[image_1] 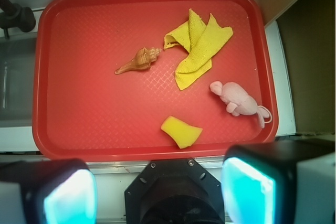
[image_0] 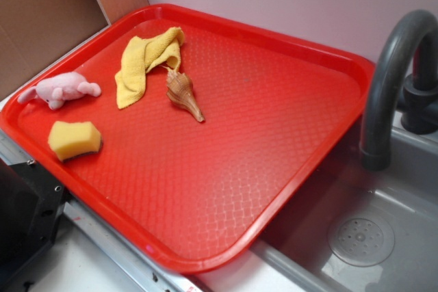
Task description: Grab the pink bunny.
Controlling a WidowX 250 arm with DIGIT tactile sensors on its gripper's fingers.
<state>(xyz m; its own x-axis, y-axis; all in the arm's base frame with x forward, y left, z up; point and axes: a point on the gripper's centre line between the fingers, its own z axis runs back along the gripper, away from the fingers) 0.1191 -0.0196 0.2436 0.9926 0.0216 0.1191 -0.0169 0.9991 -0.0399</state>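
Note:
The pink bunny (image_0: 61, 89) lies on its side at the left edge of the red tray (image_0: 274, 148). In the wrist view the bunny (image_1: 239, 99) lies at the right of the tray (image_1: 79, 103). My gripper (image_1: 157, 192) is open and empty, high above the tray's near edge. Its two cyan pads (image_1: 247, 190) stand wide apart at the bottom of the wrist view. The gripper does not show in the exterior view.
A yellow sponge (image_0: 74, 139) (image_1: 181, 131) lies near the bunny. A crumpled yellow cloth (image_0: 146, 61) (image_1: 198, 47) and a brown seashell (image_0: 183, 93) (image_1: 139, 60) lie mid-tray. A grey faucet (image_0: 393, 80) and sink basin (image_0: 359, 241) stand beside the tray.

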